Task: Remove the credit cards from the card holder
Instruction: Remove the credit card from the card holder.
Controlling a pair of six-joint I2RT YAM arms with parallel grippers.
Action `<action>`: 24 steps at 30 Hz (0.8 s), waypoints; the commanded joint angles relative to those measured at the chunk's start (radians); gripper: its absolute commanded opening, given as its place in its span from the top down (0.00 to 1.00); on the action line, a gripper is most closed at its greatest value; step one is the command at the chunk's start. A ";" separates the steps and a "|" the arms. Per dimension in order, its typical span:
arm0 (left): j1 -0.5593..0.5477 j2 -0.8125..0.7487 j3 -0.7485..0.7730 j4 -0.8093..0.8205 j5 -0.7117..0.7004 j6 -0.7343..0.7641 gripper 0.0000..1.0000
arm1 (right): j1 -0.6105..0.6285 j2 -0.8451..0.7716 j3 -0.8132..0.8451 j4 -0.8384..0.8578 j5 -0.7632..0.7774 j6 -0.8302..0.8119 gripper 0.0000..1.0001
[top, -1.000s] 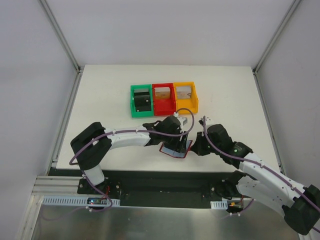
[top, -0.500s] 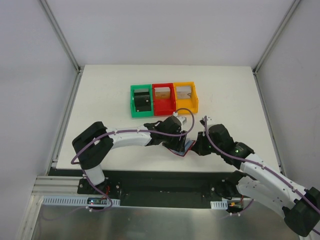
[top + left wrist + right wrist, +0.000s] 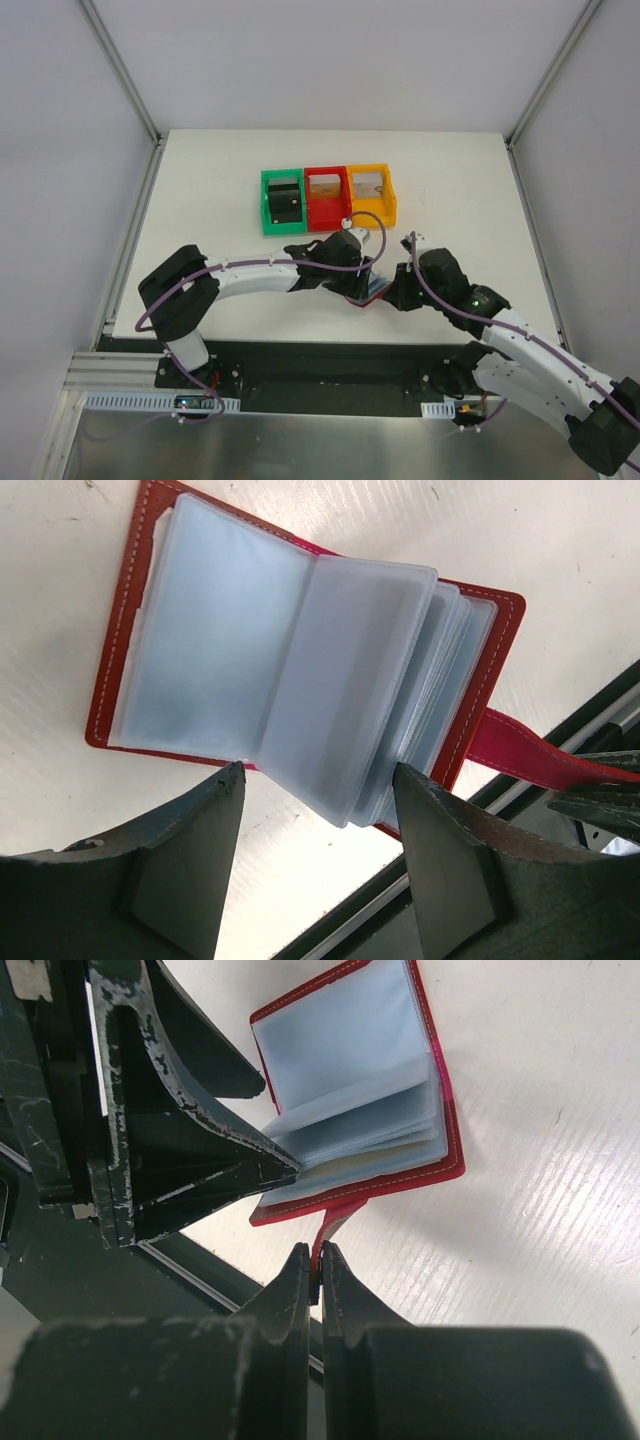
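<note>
The card holder lies open on the white table near its front edge, a dark-red wallet with frosted plastic sleeves fanned up. The credit cards are hidden; I can make out none through the sleeves. My left gripper is open, its fingertips straddling the near edge of the raised sleeves without clamping them. My right gripper is shut on the wallet's red tab strap. From above, the left gripper covers most of the card holder, and the right gripper sits just right of it.
Green, red and yellow bins stand in a row at mid-table; the green one holds a black block. The table's front edge and a black rail run just in front of the wallet.
My left gripper has stayed over the wallet, hiding most of it from above. The right gripper has kept its hold on the tab.
</note>
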 commanded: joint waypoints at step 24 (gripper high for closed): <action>-0.003 0.032 0.074 -0.029 0.093 0.093 0.39 | -0.011 -0.042 0.004 -0.013 -0.014 -0.021 1.00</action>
